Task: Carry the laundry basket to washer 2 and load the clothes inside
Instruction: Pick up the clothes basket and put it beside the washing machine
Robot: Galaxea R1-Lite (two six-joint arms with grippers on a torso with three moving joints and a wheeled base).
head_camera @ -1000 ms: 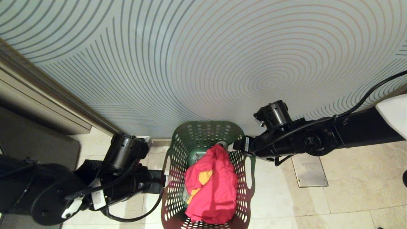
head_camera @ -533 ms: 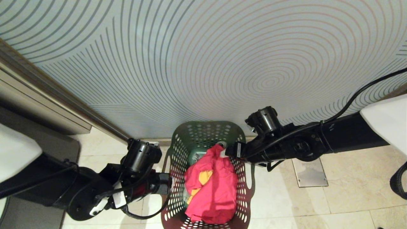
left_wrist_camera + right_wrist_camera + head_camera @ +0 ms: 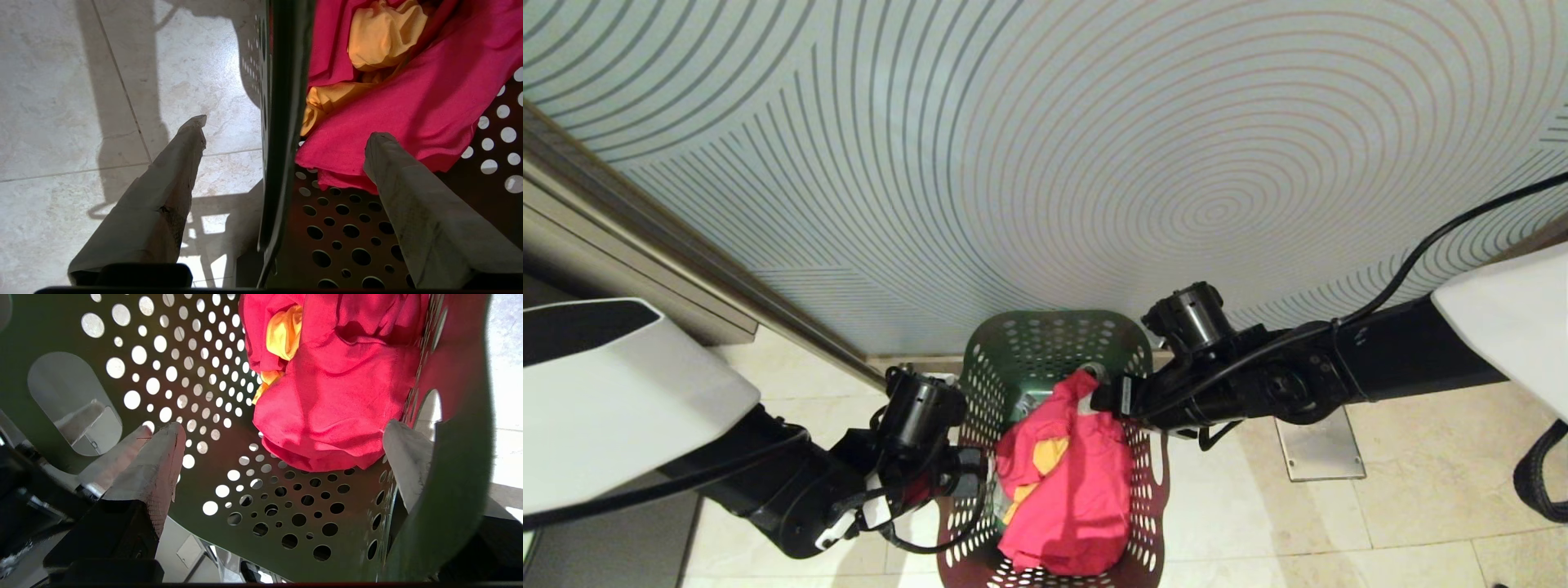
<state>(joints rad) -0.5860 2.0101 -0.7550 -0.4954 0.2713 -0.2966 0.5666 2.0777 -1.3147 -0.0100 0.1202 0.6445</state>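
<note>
Green basket (image 3: 1058,351) upright (floor), holding pink clothes (image 3: 1070,490).

Clothes (image 3: 1066,490) partly fill laundry basket (image 3: 1054,343)

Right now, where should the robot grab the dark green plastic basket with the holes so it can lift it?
Best by its two long side rims, one gripper from each side. The dark green perforated plastic basket has thin upright walls with cut-out handles. The left gripper and right gripper already straddle the rims, jaws open. The pink-red clothes sit mid-basket, so a two-sided hold should probably balance.
</note>
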